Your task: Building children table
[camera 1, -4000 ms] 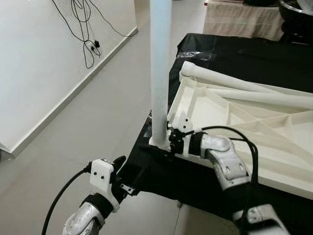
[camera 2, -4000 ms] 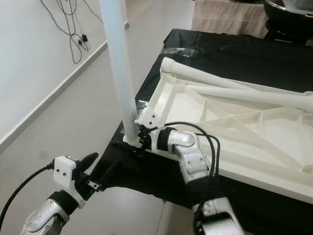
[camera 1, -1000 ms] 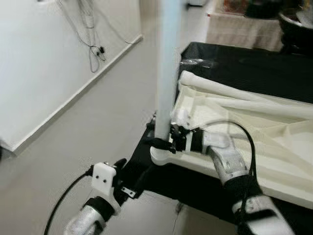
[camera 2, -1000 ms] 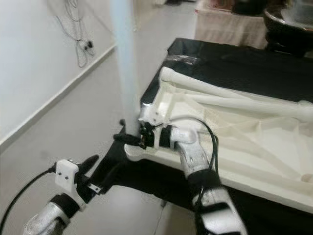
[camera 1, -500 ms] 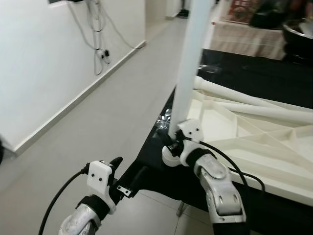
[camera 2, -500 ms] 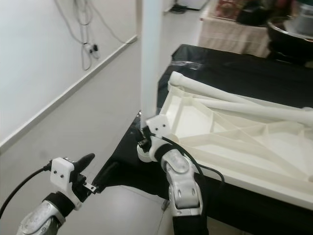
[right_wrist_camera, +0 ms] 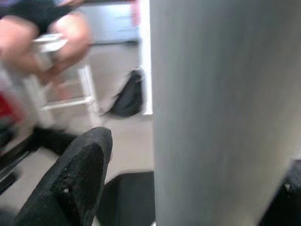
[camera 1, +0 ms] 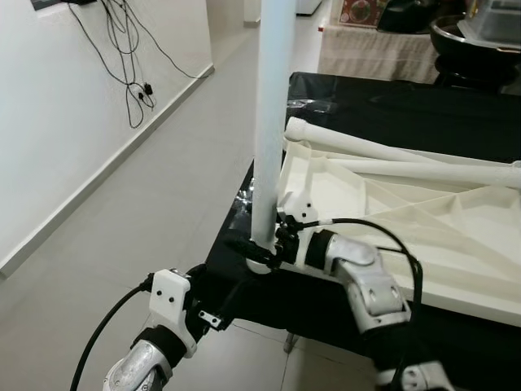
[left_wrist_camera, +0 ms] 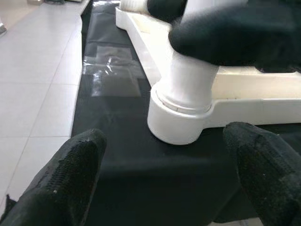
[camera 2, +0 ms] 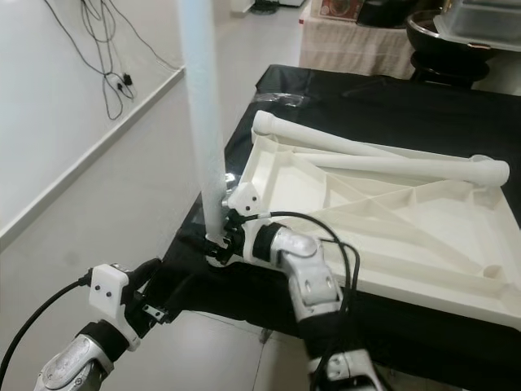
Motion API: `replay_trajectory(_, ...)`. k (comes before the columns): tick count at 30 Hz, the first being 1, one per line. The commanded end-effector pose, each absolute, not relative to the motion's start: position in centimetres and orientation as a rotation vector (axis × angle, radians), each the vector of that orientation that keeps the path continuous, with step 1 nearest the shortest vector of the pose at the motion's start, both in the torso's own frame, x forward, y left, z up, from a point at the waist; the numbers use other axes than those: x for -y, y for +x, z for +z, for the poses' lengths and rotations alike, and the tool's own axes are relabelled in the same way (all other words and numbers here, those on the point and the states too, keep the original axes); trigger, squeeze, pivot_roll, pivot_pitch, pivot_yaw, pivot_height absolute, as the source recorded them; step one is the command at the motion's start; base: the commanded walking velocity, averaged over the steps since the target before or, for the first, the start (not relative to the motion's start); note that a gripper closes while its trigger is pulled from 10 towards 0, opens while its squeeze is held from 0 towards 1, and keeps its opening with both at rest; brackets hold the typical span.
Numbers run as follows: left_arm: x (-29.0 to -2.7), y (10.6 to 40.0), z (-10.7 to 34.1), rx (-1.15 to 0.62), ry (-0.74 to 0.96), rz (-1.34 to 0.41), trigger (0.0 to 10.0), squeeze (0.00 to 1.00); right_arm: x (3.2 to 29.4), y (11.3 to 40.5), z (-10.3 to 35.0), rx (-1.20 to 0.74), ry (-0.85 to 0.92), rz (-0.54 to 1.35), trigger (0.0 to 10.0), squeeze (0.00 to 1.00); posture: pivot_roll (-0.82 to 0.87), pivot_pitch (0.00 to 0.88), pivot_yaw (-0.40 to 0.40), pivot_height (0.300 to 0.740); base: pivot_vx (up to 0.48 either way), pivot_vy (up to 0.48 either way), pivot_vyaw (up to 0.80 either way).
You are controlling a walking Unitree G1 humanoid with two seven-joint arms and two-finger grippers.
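Note:
A white table top [camera 1: 407,220] lies upside down on a black-covered table [camera 1: 366,98]. One white table leg [camera 1: 269,122] stands upright in the corner socket [camera 1: 260,264] at the near left corner. My right gripper [camera 1: 254,248] is open around the leg just above the socket; in the right wrist view the leg [right_wrist_camera: 221,113] stands close between the black fingers [right_wrist_camera: 80,179]. My left gripper [camera 1: 207,300] hangs open, low beside the table's corner. Its fingers [left_wrist_camera: 70,179] are spread apart and face the socket [left_wrist_camera: 181,125] without touching it.
Two more white legs [camera 1: 383,151] lie across the table top. The white wall [camera 1: 65,122] with hanging cables is on the left, with bare floor [camera 1: 163,187] between. A dark pot [camera 1: 472,32] stands at the back right. A person on a stool [right_wrist_camera: 47,33] is behind.
The camera has shifted. The leg leaned half a second ago and now stands straight in the socket. My right gripper has stayed at its base; the left arm has barely moved.

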State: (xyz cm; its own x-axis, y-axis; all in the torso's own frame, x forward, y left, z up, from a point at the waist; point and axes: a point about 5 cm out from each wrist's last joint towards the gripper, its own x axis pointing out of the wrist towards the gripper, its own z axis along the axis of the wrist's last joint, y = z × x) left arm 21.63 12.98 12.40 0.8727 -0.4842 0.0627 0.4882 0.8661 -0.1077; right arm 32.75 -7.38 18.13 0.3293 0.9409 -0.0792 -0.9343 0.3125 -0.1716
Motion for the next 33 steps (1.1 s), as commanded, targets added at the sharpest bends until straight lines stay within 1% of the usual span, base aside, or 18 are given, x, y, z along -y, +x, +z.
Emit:
replay_trajectory(1, -12.9, 21.4, 12.0, 0.017, -0.118, -0.509, 10.0, 0.0, 6.5, 33.2, 17.5, 0.007, -0.215, 1.3, 10.0, 0.0, 0.13, 0.143, -0.002, 0.74, 0.0, 0.0, 0.0)
replay_trajectory(7, -12.7, 21.4, 12.0, 0.018, -0.117, -0.509, 10.0, 0.0, 5.7, 34.5, 18.1, -0.012, -0.219, 1.322, 10.0, 0.0, 0.13, 0.144, -0.009, 0.74, 0.0, 0.0, 0.0)
replay_trajectory(8, -12.6, 21.3, 12.0, 0.019, -0.117, -0.508, 10.0, 0.0, 5.3, 34.9, 18.5, -0.018, -0.215, 1.352, 2.1, 0.0, 0.14, 0.145, -0.014, 0.74, 0.0, 0.0, 0.0)
replay_trajectory(10, -12.5, 21.2, 12.0, 0.02, -0.115, -0.508, 10.0, 0.0, 5.0, 35.3, 18.8, -0.027, -0.216, 1.372, 2.1, 0.0, 0.14, 0.146, -0.019, 0.74, 0.0, 0.0, 0.0)
replay_trajectory(11, -12.3, 21.1, 12.0, 0.021, -0.114, -0.508, 10.0, 0.0, 5.1, 35.5, 19.0, -0.041, -0.219, 1.406, 0.0, 0.0, 0.15, 0.149, -0.029, 0.74, 0.0, 0.0, 0.0)
replay_trajectory(14, -12.2, 20.9, 12.0, 0.022, -0.115, -0.506, 10.0, 0.0, 5.3, 35.6, 19.0, -0.055, -0.218, 1.425, 0.0, 0.0, 0.14, 0.15, -0.032, 0.74, 0.0, 0.0, 0.0)
replay_trajectory(15, -12.1, 20.7, 11.9, 0.022, -0.124, -0.503, 10.0, 0.0, 6.4, 35.7, 18.9, -0.08, -0.222, 1.45, 0.0, 0.0, 0.13, 0.151, -0.034, 0.74, 0.0, 0.0, 0.0)
replay_trajectory(18, -12.0, 20.7, 11.9, 0.022, -0.128, -0.503, 10.0, 0.0, 6.8, 35.7, 18.8, -0.088, -0.226, 1.456, 0.0, 0.0, 0.13, 0.151, -0.034, 0.74, 0.0, 0.0, 0.0)
replay_trajectory(20, -11.8, 20.6, 11.9, 0.021, -0.14, -0.51, 10.0, 0.0, 8.6, 35.5, 18.0, -0.073, -0.21, 1.421, 0.0, 0.0, 0.1, 0.154, -0.029, 0.74, 0.0, 0.0, 0.0)
replay_trajectory(23, -11.8, 20.6, 11.8, 0.02, -0.145, -0.513, 10.0, 0.0, 9.3, 35.3, 17.5, -0.059, -0.205, 1.383, 0.0, 0.0, 0.09, 0.155, -0.028, 0.74, 0.0, 0.0, 0.0)
replay_trajectory(26, -11.8, 20.6, 11.8, 0.019, -0.151, -0.516, 10.0, 0.0, 10.4, 34.6, 16.5, -0.041, -0.198, 1.284, 0.0, 0.0, 0.07, 0.154, -0.027, 0.74, 0.0, 0.0, 0.0)
replay_trajectory(27, -11.9, 20.6, 11.8, 0.018, -0.154, -0.517, 10.0, 0.0, 10.8, 34.1, 15.5, -0.045, -0.168, 1.171, 0.0, 0.0, 0.06, 0.156, -0.024, 0.74, 0.0, 0.0, 0.0)
replay_trajectory(28, -12.0, 20.6, 11.8, 0.016, -0.158, -0.518, 10.0, 0.0, 10.8, 33.4, 14.5, -0.046, -0.157, 0.987, 0.0, 0.0, 0.05, 0.158, -0.021, 0.74, 0.0, 0.0, 0.0)
replay_trajectory(29, -12.1, 20.6, 11.8, 0.015, -0.159, -0.52, 10.0, 0.0, 11.3, 33.1, 14.2, -0.024, -0.208, 0.696, 0.0, 0.0, 0.05, 0.161, -0.013, 0.74, 0.0, 0.0, 0.0)
replay_trajectory(30, -12.3, 20.6, 11.8, 0.013, -0.158, -0.522, 10.0, 0.0, 11.9, 32.3, 14.0, -0.042, -0.139, 0.406, 0.0, 0.0, 0.04, 0.171, -0.007, 0.74, 0.0, 0.0, 0.0)
replay_trajectory(31, -12.3, 20.6, 11.8, 0.013, -0.158, -0.522, 10.0, 0.0, 11.9, 32.3, 14.0, -0.042, -0.139, 0.406, 0.0, 0.0, 0.04, 0.171, -0.007, 0.74, 0.0, 0.0, 0.0)
replay_trajectory(32, -12.4, 20.7, 11.8, 0.012, -0.156, -0.524, 10.0, 0.0, 12.7, 31.5, 13.8, -0.072, -0.09, 0.213, 0.0, 0.0, 0.04, 0.17, -0.006, 0.74, 0.0, 0.0, 0.0)
replay_trajectory(33, -12.5, 20.7, 11.8, 0.01, -0.155, -0.526, 10.0, 0.0, 11.7, 30.3, 13.6, -0.082, -0.117, 0.277, 0.0, 0.0, 0.03, 0.168, 0.009, 0.74, 0.0, 0.0, 0.0)
